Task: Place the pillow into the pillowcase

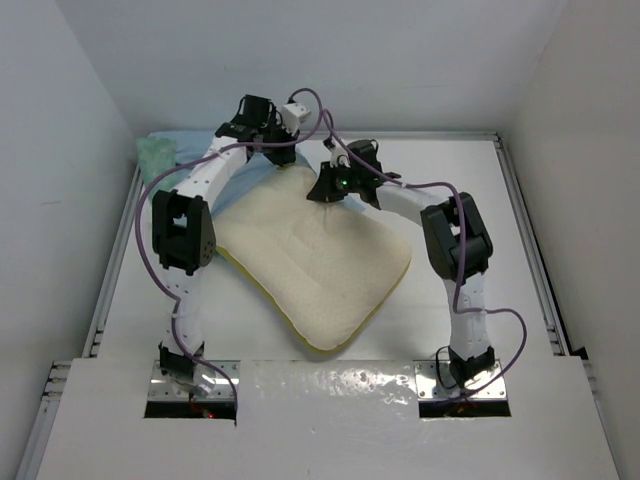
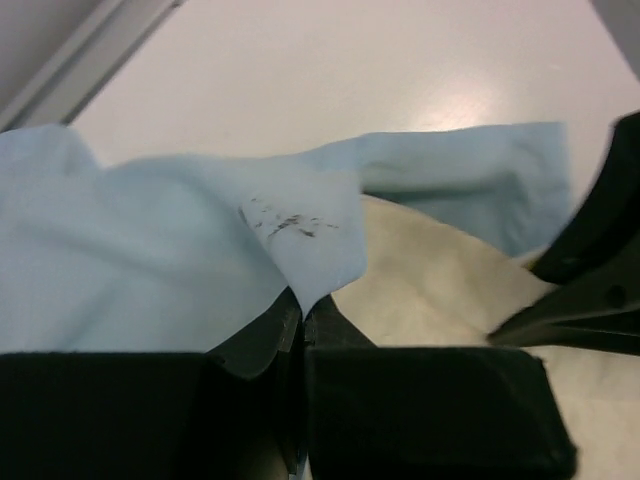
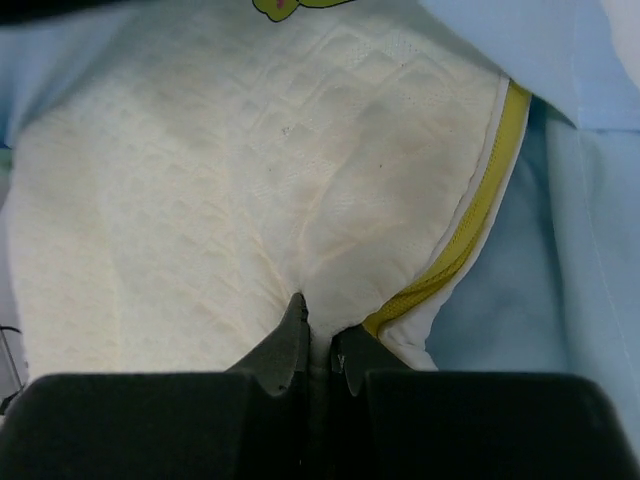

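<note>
Two clenched grips: left gripper (image 2: 300, 312) pinches pillowcase (image 2: 150, 260), right gripper (image 3: 318, 332) pinches pillow (image 3: 200, 200).

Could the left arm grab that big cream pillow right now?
Probably not yet: the left gripper is shut on the light blue cloth pillowcase. The bumpy cream pillow lies just beside it, partly bare, so it seems reachable once freed.

A robotics lab cell (a bare booth). White walls (image 1: 60, 150) box in the table (image 1: 420, 320), and two robot arms (image 1: 182, 232) are bolted at its near edge.
</note>
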Controlling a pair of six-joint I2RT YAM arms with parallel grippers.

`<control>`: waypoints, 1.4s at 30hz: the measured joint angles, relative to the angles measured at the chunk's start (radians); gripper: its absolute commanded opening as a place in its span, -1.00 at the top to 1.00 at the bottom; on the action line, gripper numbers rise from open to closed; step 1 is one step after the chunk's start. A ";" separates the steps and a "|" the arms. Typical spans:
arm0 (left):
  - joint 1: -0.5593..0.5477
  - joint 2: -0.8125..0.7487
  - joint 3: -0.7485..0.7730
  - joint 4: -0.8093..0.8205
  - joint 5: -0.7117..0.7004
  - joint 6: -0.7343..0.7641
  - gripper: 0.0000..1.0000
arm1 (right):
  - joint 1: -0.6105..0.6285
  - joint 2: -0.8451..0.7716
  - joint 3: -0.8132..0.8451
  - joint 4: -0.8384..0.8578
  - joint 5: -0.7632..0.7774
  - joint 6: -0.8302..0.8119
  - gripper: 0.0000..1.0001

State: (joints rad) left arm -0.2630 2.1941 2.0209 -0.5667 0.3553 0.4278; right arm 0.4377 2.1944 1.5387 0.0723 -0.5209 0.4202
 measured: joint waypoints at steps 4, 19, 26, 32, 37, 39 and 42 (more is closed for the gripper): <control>-0.014 -0.035 0.022 -0.110 0.155 0.028 1.00 | 0.026 -0.122 -0.092 0.093 0.058 0.064 1.00; -0.107 -0.149 -0.127 -0.534 0.419 0.390 -0.98 | -0.127 -0.064 -0.091 0.035 0.536 0.417 -0.98; 0.094 -0.269 -0.240 -0.436 0.430 0.218 0.51 | -0.144 -0.126 0.002 -0.166 0.486 0.071 -0.14; 0.424 -0.424 -0.496 -0.216 0.162 0.088 -0.07 | 0.010 -0.328 -0.013 -0.270 0.515 -0.177 -0.76; 0.399 -0.334 -0.557 -0.148 0.106 0.013 -0.47 | 0.272 -0.336 -0.011 -0.280 0.530 -0.313 -0.98; 0.388 -0.283 -0.557 -0.117 0.093 -0.035 -0.47 | 0.356 -0.288 -0.001 -0.298 0.527 -0.331 -0.98; 0.381 -0.218 -0.557 -0.071 0.064 -0.108 -0.44 | 0.430 -0.182 0.024 -0.322 0.554 -0.332 -0.98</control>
State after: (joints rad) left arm 0.1184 1.9762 1.4639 -0.6373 0.4191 0.3202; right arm 0.8673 2.0129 1.5623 -0.2497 0.0326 0.0879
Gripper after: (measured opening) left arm 0.730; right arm 0.986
